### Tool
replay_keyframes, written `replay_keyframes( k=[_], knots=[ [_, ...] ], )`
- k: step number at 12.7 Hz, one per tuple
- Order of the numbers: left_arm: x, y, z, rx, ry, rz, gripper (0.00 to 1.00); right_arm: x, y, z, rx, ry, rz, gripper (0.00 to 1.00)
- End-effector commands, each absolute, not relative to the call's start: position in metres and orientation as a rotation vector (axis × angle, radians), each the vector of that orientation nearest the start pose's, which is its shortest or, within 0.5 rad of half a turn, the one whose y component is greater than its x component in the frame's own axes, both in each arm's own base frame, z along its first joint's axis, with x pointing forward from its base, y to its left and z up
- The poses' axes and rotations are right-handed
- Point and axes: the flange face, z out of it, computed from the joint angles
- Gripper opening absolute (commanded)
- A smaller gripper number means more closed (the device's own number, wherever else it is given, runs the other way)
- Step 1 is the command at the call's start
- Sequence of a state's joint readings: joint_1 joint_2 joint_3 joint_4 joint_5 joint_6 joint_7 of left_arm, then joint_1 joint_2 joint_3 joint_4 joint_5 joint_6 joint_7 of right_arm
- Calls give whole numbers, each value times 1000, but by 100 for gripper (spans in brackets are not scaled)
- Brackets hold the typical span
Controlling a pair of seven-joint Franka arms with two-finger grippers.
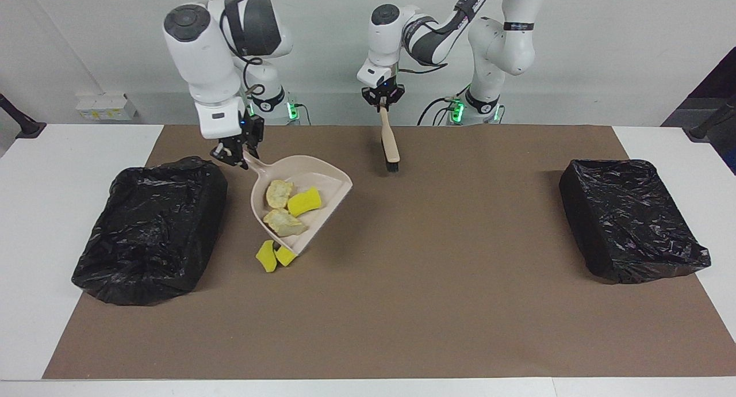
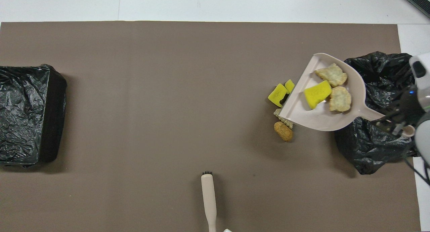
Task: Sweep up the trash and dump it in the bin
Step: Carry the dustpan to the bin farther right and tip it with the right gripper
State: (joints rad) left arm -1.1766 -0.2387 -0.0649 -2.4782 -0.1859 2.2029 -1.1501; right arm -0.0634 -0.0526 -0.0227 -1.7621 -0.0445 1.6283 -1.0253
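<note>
My right gripper (image 1: 236, 153) (image 2: 396, 121) is shut on the handle of the beige dustpan (image 1: 330, 184) (image 2: 312, 116), which hangs tilted in the air beside the black-lined bin (image 1: 149, 230) (image 2: 379, 148). In the pan lie three pieces of trash: a yellow chunk (image 1: 305, 201) (image 2: 316, 93) and two beige ones (image 1: 278, 193) (image 1: 284, 223). On the mat under the pan's lip lie two yellow chunks (image 1: 265, 256) (image 2: 277, 94), an orange-brown chunk (image 2: 283, 131) and a half-hidden beige one. My left gripper (image 1: 382, 99) is shut on the brush (image 1: 390, 141) (image 2: 208, 198), which hangs bristles down.
A second black-lined bin (image 1: 629, 218) (image 2: 27, 114) stands at the left arm's end of the brown mat (image 1: 431, 282). White table (image 1: 34, 213) borders the mat on three sides.
</note>
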Motion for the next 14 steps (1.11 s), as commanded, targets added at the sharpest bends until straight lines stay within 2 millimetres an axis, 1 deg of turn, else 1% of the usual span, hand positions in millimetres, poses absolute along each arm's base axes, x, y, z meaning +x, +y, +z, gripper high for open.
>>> replay_keyframes(
  k=[1,2,3,4,5,6,7,8,9,10,11,12,13,14],
  knots=[
    [137,-429,367,-3162,-104,234,0,526,-131,574,-2805,-1528,199,0],
    [133,-430,365,-3157,-92,237,0,526,-161,578,-2846,-1650,239,0],
    [120,-435,355,-3134,-73,245,0,524,-187,581,-2846,-1754,299,0],
    [118,-441,345,-3112,-98,253,0,525,-199,586,-2835,-1865,339,0],
    [119,-442,345,-3103,-97,259,0,525,-207,587,-2799,-1990,426,0],
    [124,-444,348,-3107,-104,260,0,528,-213,580,-2717,-2129,574,0],
    [126,-444,349,-3107,-111,261,7,531,-209,575,-2596,-2301,685,0],
    [128,-443,351,-3107,-112,263,62,533,-200,573,-2424,-2492,823,0],
    [131,-441,355,-3111,-115,262,100,539,-192,572,-2320,-2630,873,0],
    [149,-439,364,-3131,-140,257,100,544,-192,572,-2220,-2737,897,0],
    [170,-436,375,-3141,-142,256,100,548,-194,568,-2170,-2785,908,0],
    [192,-433,389,-3145,-82,257,100,549,-195,565,-2137,-2818,932,0],
    [219,-425,403,-3139,-8,250,100,551,-190,566,-2105,-2845,984,0],
    [250,-414,419,-3126,50,208,100,554,-183,570,-2063,-2876,1051,0]
  ],
)
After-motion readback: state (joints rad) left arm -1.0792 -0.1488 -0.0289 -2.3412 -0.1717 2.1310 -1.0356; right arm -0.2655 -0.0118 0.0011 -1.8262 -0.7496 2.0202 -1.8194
